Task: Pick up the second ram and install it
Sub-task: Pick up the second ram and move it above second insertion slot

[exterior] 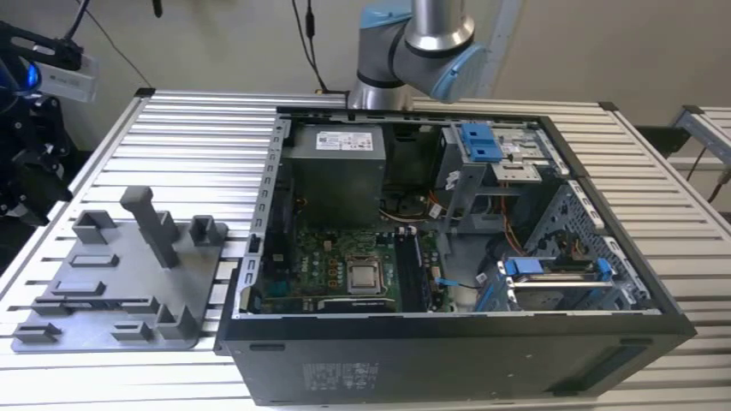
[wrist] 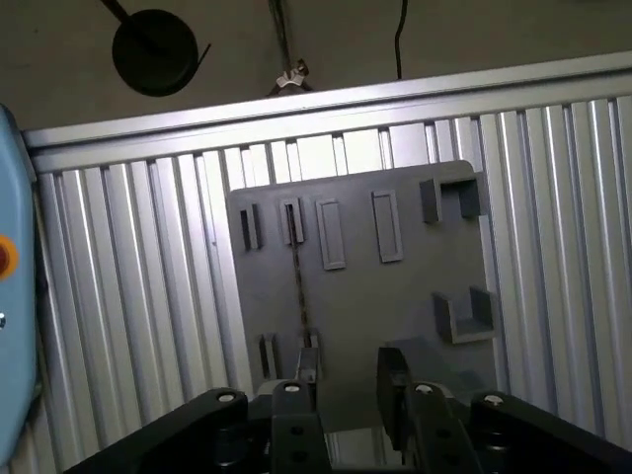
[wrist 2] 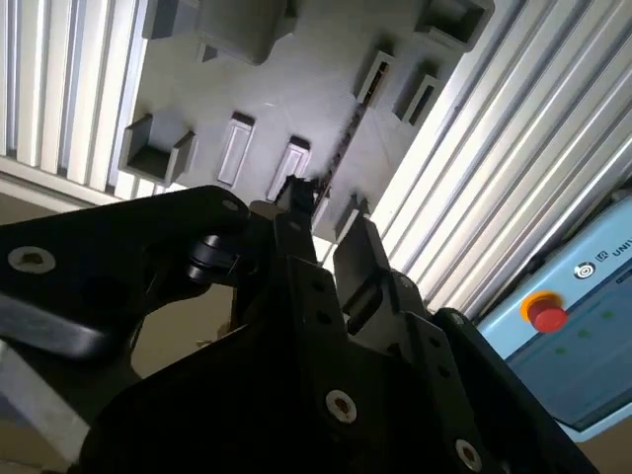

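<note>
An open black PC case (exterior: 457, 364) lies on the slatted bench (exterior: 194, 137), showing its motherboard (exterior: 331, 257) and power supply (exterior: 334, 175), a grey tray (exterior: 120, 295) just beside it at the exterior view's left, and a blue pendant (wrist 2: 583, 331) sits past the bench's edge.

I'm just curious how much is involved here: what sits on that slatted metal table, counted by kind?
Black open computer case: 1
Grey plastic tray with upright posts: 1
Thin dark memory stick, standing on edge in the tray: 1
Total: 3
</note>
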`<state>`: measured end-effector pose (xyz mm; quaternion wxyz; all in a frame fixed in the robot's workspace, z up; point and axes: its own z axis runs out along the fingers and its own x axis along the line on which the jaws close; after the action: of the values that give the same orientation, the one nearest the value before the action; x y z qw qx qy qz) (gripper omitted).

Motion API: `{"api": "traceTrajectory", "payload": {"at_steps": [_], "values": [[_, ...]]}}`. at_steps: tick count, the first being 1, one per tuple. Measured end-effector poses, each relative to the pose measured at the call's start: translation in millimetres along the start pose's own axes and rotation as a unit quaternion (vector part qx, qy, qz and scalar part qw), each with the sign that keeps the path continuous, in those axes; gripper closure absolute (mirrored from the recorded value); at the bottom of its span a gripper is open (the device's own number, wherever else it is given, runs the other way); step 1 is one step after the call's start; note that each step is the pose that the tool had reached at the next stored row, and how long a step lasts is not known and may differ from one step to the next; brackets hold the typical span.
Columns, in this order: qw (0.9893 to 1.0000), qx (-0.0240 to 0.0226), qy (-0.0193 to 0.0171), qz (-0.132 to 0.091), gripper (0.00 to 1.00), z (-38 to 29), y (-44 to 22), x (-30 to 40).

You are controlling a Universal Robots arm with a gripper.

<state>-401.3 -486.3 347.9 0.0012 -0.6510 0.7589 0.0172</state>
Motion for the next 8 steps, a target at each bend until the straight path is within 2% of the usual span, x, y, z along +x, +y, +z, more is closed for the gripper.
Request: {"api": "traceTrajectory", "payload": {"at_steps": [1, 4, 8], "values": [[1.0, 0.0, 0.0, 0.0, 0.58, 0.0, 0.0, 0.0], [1.0, 0.0, 0.0001, 0.0, 0.58, 0.4, 0.0, 0.0], [1.0, 0.0, 0.0001, 0.0, 0.58, 4.7, -0.1, 0.1]]}}
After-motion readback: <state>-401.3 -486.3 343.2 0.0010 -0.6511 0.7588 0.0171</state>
